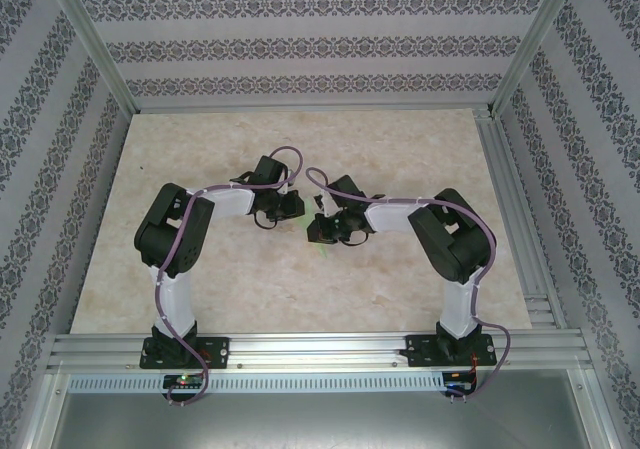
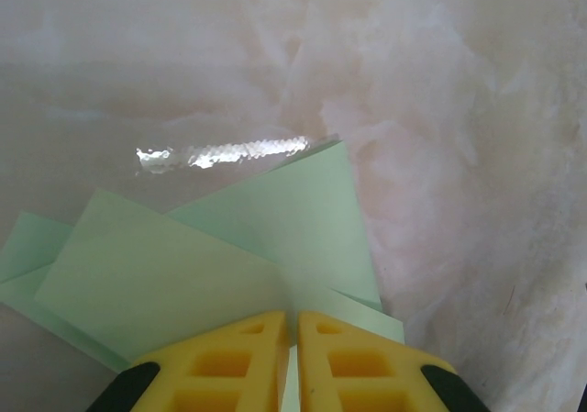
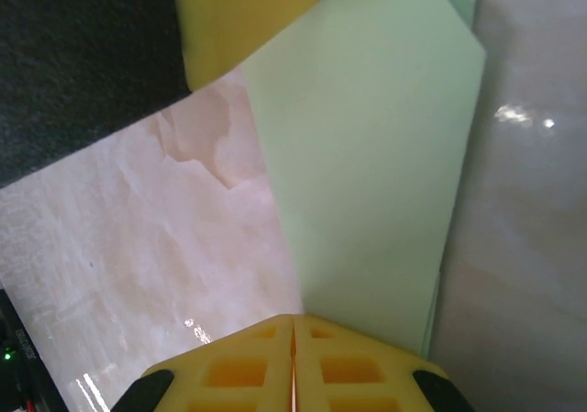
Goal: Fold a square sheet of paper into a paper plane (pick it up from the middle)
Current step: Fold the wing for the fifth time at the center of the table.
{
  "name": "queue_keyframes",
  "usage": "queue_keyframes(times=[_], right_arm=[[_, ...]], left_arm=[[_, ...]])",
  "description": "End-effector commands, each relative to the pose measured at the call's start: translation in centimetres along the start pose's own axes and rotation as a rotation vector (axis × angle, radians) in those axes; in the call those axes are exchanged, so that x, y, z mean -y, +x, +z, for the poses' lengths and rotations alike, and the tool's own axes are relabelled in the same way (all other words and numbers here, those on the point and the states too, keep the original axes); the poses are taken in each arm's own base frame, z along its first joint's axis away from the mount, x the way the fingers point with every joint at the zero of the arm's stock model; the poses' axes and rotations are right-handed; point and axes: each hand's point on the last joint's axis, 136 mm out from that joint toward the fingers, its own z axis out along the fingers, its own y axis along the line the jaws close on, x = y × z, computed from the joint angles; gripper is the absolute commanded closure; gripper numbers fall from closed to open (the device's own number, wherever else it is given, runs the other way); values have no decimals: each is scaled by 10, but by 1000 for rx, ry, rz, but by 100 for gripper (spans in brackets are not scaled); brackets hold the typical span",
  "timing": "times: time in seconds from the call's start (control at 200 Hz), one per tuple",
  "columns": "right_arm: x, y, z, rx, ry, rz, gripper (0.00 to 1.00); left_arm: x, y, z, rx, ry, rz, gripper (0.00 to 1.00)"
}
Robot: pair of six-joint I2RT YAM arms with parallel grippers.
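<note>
Marbled surface, centre: folded sheet of paper sits under both grippers, left jaws slightly open and right jaws shut.

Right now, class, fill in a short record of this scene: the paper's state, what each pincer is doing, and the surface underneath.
sheet of paper: pale green, partly folded, flaps overlapping, not yet a dart shape
left pincer: yellow fingers slightly open at the sheet's edge, a sliver of green between them
right pincer: shut at the sheet's edge
arms: both bent inward, pincers meeting near the table's middle
table: pale marbled surface
paper lifted or resting: cannot tell
task stage: mid-fold
</note>
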Motion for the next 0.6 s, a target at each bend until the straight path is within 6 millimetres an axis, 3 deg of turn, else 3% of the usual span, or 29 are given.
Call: queue_keyframes(times=[0.0,0.225,0.594], right_arm=[[15,33,-8,-91,43,24,91],[25,65,-16,-134,56,53,91],[34,95,-23,-180,83,69,91]], left_arm=[[-39,19,17,-39,-127,-51,86],[-46,19,18,-39,-158,-60,87],[-47,17,20,-39,-170,-56,86]])
